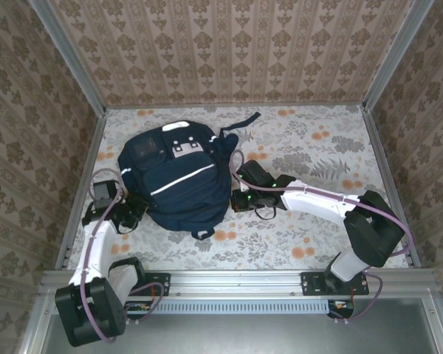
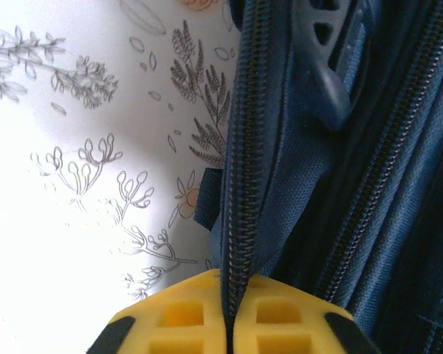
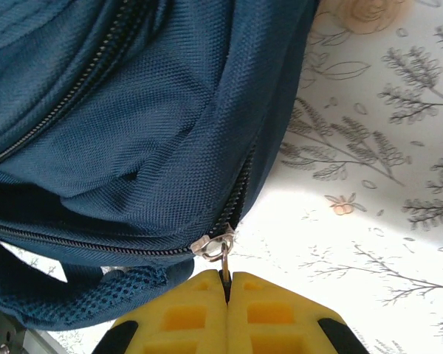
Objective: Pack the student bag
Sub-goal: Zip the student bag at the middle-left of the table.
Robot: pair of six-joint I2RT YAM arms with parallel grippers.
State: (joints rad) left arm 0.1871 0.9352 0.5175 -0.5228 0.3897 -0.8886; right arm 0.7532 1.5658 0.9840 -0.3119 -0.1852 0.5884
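Navy woven nylon with a coarse grain makes the student bag [image 1: 181, 177], a rounded, bulky shape with thin white stripes and white patches near its top; it lies flat on the table [image 1: 310, 221], left of the middle, its top turned away from the arms and a dark strap [image 1: 240, 122] trailing behind it; the table has a pale surface printed with grey sprigs and orange flowers. The bag is between the two claws; the left claw [image 1: 133, 212] meets its near left edge and the right claw [image 1: 235, 198] meets its right side. In the left wrist view the bag [image 2: 303, 192] stands at the right, and a line of dark zipper teeth [image 2: 240, 169] runs down into the left claw [image 2: 229, 313]; the yellow foam pads [image 2: 181, 317], moulded with square hollows, are clenched on this zipper edge with no gap between them. In the right wrist view the bag [image 3: 155, 110] hangs over the claw, smooth folds in its cloth, with a mesh strap [image 3: 96, 295] at the low left; the right claw [image 3: 227, 302] is clenched on the small metal zip pull [image 3: 223, 254], whose thin tab goes down between the pressed pads.
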